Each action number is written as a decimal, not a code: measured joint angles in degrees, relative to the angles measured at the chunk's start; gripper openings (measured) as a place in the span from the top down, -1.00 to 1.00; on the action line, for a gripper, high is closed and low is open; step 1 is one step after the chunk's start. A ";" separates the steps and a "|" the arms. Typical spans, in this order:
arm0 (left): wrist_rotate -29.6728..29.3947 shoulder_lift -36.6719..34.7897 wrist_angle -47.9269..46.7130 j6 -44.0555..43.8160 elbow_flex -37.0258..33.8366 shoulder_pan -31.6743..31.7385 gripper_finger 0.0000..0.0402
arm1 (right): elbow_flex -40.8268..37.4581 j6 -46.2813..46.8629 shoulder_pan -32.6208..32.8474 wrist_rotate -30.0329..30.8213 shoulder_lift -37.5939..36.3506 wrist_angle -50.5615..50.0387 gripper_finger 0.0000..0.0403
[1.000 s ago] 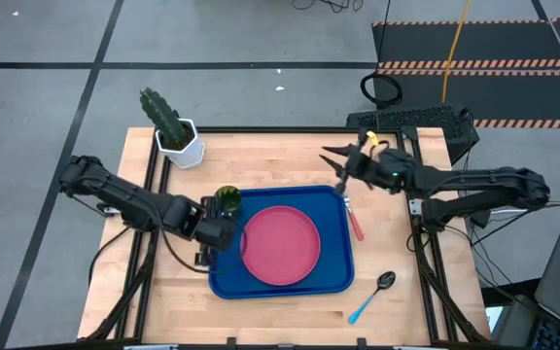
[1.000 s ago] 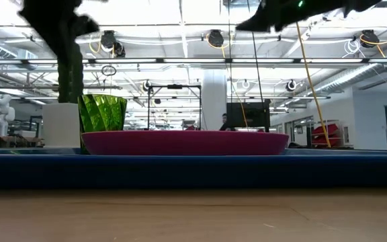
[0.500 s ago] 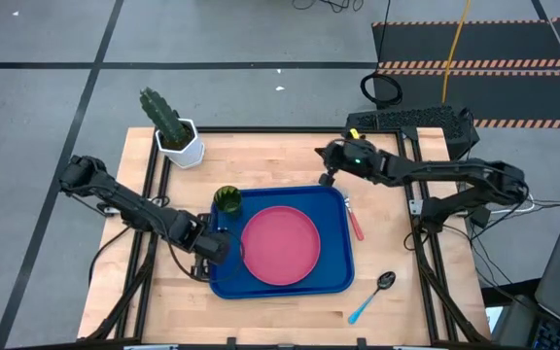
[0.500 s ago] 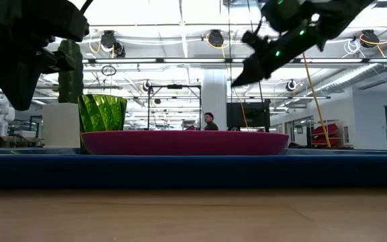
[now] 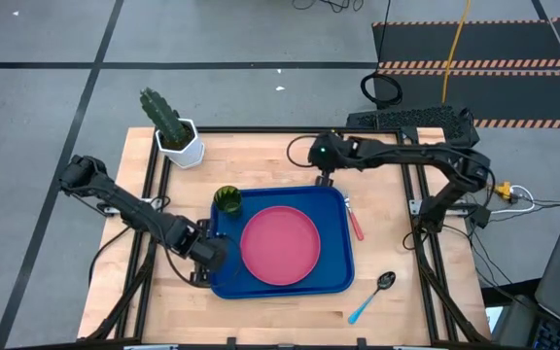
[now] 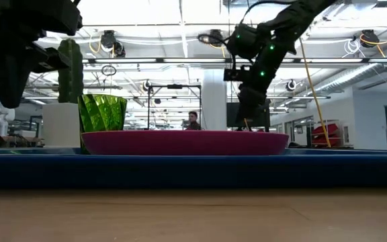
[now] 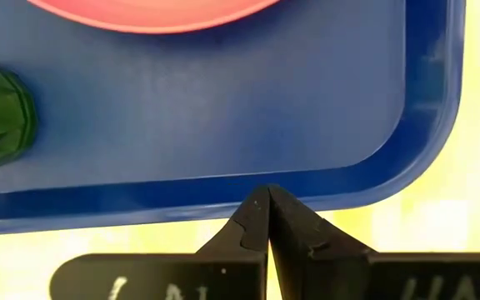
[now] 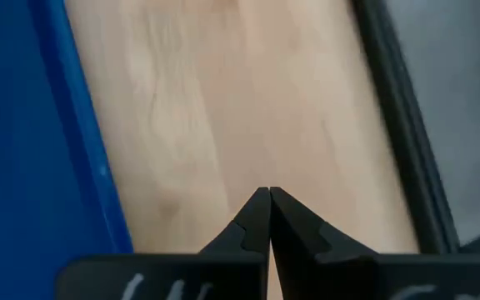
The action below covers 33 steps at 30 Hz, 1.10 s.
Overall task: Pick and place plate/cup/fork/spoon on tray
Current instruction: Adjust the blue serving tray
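The blue tray (image 5: pixel 343 282) lies in the middle of the table. The pink-red plate (image 5: pixel 280 245) lies flat on it. The green cup (image 5: pixel 227 199) stands upright in the tray's far left corner. The fork (image 5: pixel 355 222) lies on the table just right of the tray. The spoon (image 5: pixel 372 297) lies on the table by the tray's near right corner. My left gripper (image 7: pixel 267 190) is shut and empty above the tray's left rim (image 7: pixel 223 208), near its near left corner. My right gripper (image 8: pixel 268 192) is shut and empty, pointing down over bare wood just beyond the tray's far edge (image 5: pixel 324 180).
A white hexagonal pot with a cactus (image 5: pixel 175 134) stands at the table's far left corner. A black frame rail (image 8: pixel 398 117) runs along the table's far edge close to my right gripper. A person shows far off in the room (image 6: pixel 192 121).
My right gripper has sunk lower and tipped to point down beside the tray's far edge. My left gripper has drawn back from the cup toward the table's near edge along the tray's left rim. The cup has stayed in place.
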 joint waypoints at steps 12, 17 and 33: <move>-0.79 0.02 5.17 -4.49 0.00 -6.46 0.99 | 0.25 2.79 -0.74 -4.69 4.25 -3.67 1.00; -3.65 0.07 5.46 -6.44 0.00 -8.97 0.99 | -1.46 4.68 -0.37 -7.27 4.25 -3.87 1.00; -7.73 0.11 5.41 -9.36 0.00 -12.42 0.98 | -4.98 9.24 1.73 -9.08 4.23 -4.29 1.00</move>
